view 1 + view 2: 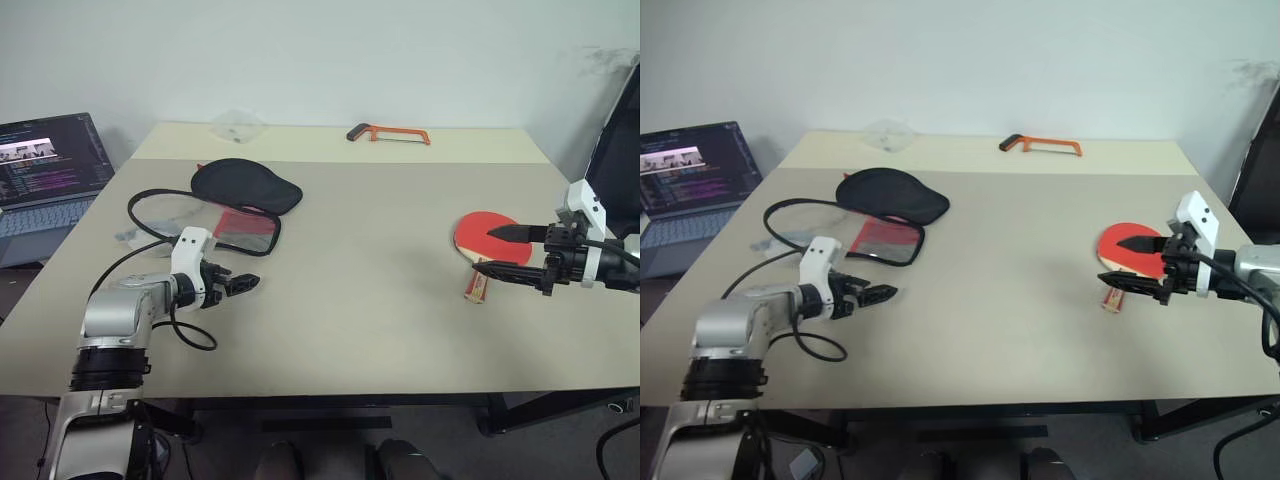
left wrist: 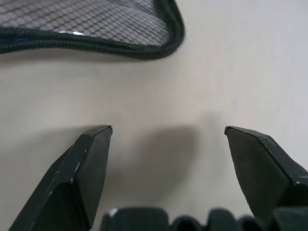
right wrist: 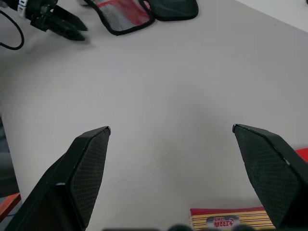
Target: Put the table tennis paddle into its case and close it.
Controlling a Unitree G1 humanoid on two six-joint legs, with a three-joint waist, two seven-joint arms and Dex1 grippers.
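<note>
The table tennis paddle (image 1: pixel 484 240) lies flat on the right of the table, red face up, its wooden handle (image 1: pixel 475 285) pointing toward the front edge. My right gripper (image 1: pixel 503 251) hovers open over it, one finger above the red face, the other near the handle. The case (image 1: pixel 235 203) lies unzipped at the left rear: a black half (image 1: pixel 246 186) folded back and a red mesh half (image 1: pixel 246 228) toward the front. My left gripper (image 1: pixel 240 284) is open, low over bare table just in front of the case's mesh edge (image 2: pixel 96 29), holding nothing.
An orange-framed hacksaw (image 1: pixel 389 133) lies at the table's back edge, with clear plastic wrap (image 1: pixel 237 125) to its left. An open laptop (image 1: pixel 45 170) stands beyond the table's left side. A black cable (image 1: pixel 150 215) loops beside the case and trails to my left wrist.
</note>
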